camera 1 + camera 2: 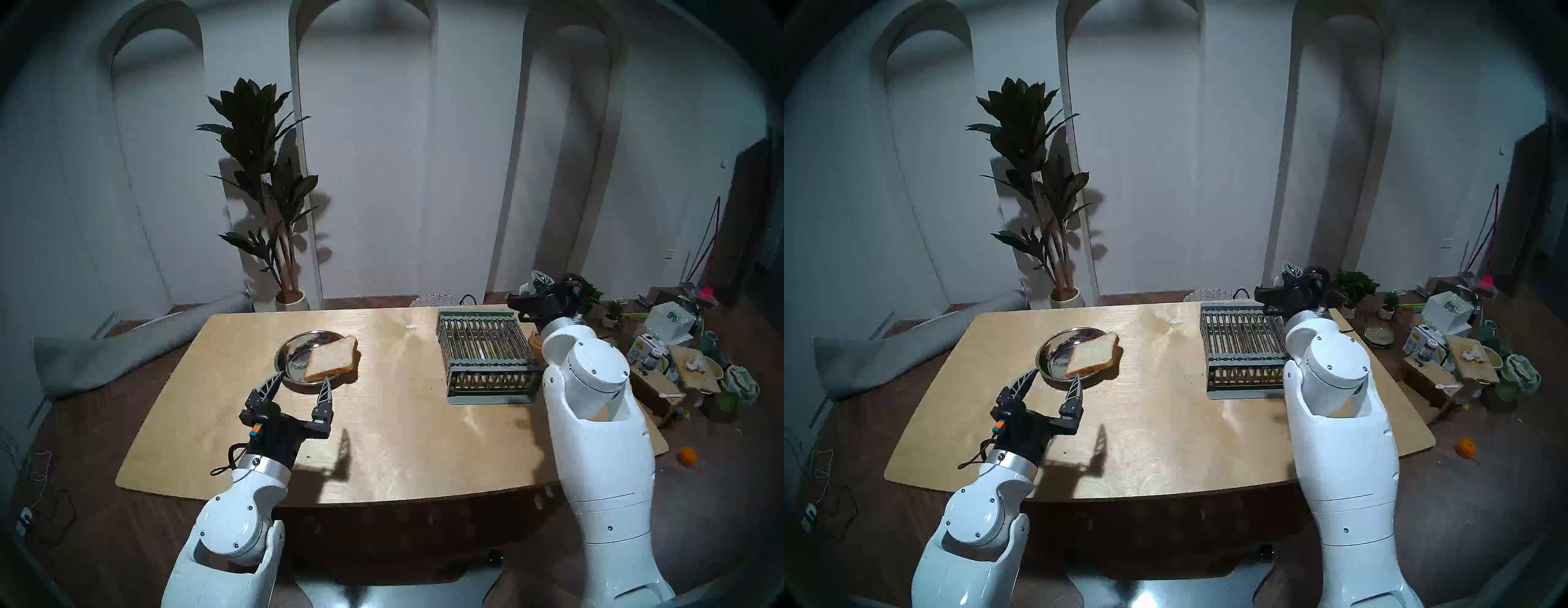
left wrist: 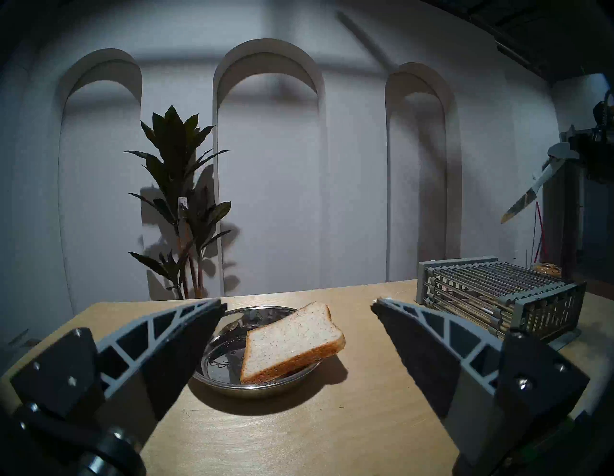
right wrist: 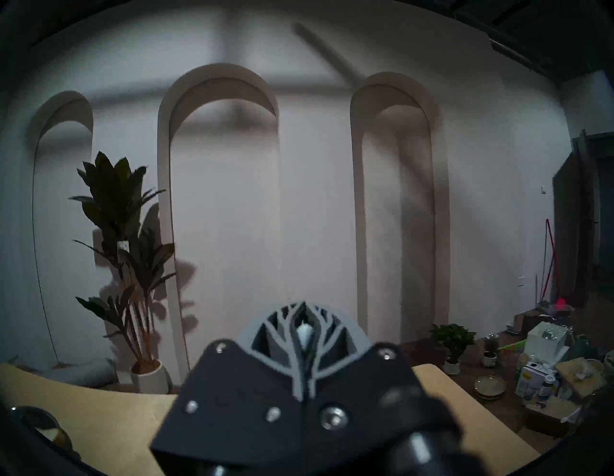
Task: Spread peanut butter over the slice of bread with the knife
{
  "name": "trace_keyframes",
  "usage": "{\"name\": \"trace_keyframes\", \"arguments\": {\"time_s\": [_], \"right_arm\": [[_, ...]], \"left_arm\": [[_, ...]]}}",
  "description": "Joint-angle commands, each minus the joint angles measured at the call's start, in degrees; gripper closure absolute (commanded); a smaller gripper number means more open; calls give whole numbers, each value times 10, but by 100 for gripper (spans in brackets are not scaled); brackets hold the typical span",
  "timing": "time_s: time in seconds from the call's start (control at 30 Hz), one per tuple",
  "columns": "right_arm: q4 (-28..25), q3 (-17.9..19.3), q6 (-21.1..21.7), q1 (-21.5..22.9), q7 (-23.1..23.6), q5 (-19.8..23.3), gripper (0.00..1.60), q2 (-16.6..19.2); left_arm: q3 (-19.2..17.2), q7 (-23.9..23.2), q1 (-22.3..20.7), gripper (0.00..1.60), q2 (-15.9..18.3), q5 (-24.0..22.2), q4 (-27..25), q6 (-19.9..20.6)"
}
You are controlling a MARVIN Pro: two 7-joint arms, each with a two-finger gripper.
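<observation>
a slice of bread (image 1: 331, 357) lay tilted across the right rim of a round steel plate (image 1: 297, 346) on a pale wooden table (image 1: 403, 424), one crust edge down in the dish and the far corner overhanging the plate's edge. the left gripper (image 1: 303, 382) hovered level just in front of the plate, its two fingers spread wide and empty, their tips flanking the near rim. in the left wrist view the same fingers (image 2: 172, 335) framed the plate (image 2: 226, 389) and the bread (image 2: 292, 339) between them.

to the right, a grey slatted rack (image 1: 485, 354) stood on the table. the right gripper (image 3: 304, 335) was raised above the rack's far right corner, its fingers pressed together on the pale handle of the knife (image 2: 528, 196); seen from the left wrist camera, the blade slanted down and to the left in the air, well clear of the table, with a tan smear near its tip. a jar of peanut butter (image 2: 546, 268) peeked out behind the rack, by the table's right edge.

a potted plant (image 1: 263, 182) stood against the arched white wall, and boxes and clutter (image 1: 679, 352) crowded the floor at right.
</observation>
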Motion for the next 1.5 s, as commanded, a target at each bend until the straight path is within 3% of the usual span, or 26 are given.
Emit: {"name": "trace_keyframes", "arguments": {"time_s": [0.0,0.33,0.67,1.47], "right_arm": [[-27,16,63,22,43,-5,160,58],[-29,25,169,51,114,-26,160,120],[-33,19,159,46,184,-56,160,186],[26,25,145,32,185,-72,160,162]], "left_arm": [[3,-12,-25,0,4,-9,-1,2],[3,-19,-51,0,7,-23,8,3],[7,-26,-67,0,10,-34,23,-1],[12,-15,-65,0,10,-27,25,5]]}}
